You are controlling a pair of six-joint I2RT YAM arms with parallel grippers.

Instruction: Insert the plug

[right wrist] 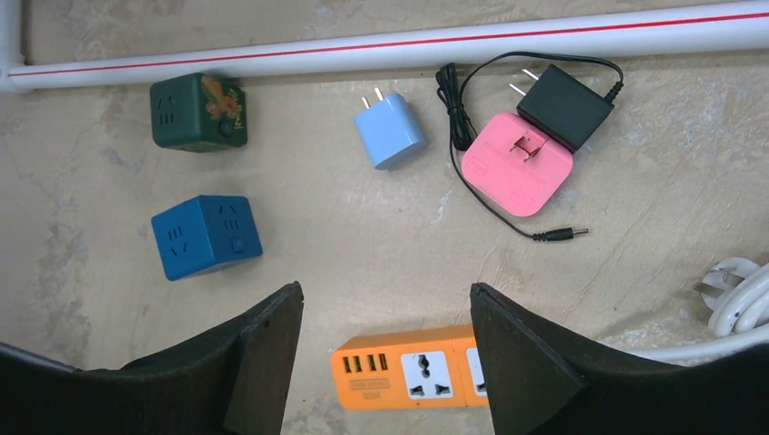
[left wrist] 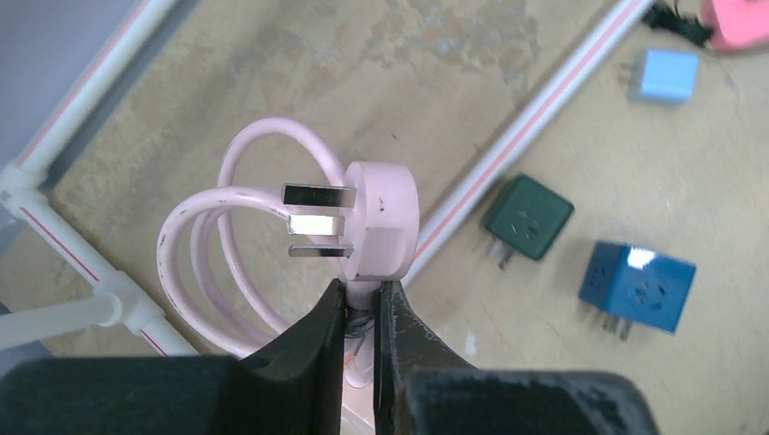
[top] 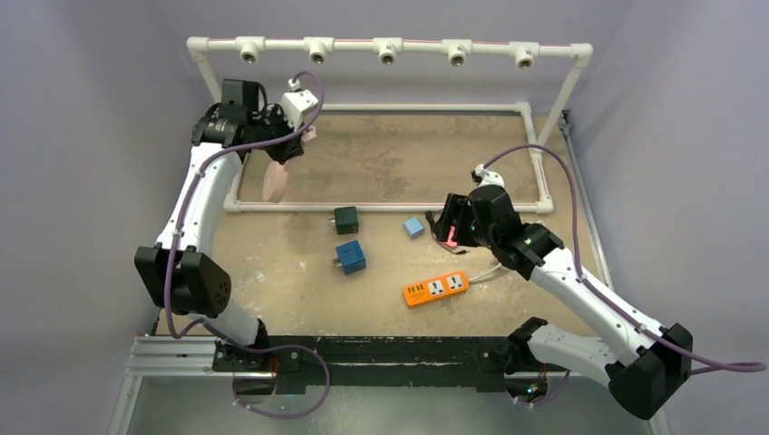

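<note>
Left wrist view: left fingers [left wrist: 317, 331] closed on the neck of the pink plug [left wrist: 383, 217], just below its round head; three flat prongs point left in this view; pink cable [left wrist: 195, 263] loops beside and below the head. Top view: plug held in the air at far left, near the far-left corner of the pipe frame [top: 390, 207], well apart from the orange strip [top: 436, 288]; strip lies flat on the counter [top: 272, 272] by the right arm; cable coil hangs under the left fingers. Right wrist view: right fingers [right wrist: 263, 349] open, nothing between them, hovering above the strip; one socket and the USB ports show in the gap. Beyond the strip on the counter: blue cube [right wrist: 205, 236]; green cube [right wrist: 198, 111] just short of the pipe; light-blue adapter [right wrist: 390, 131], prongs toward the pipe; pink adapter [right wrist: 517, 163] touching a black adapter [right wrist: 567, 107] with a thin black lead; white cable [right wrist: 739, 299] at the right edge.
</note>
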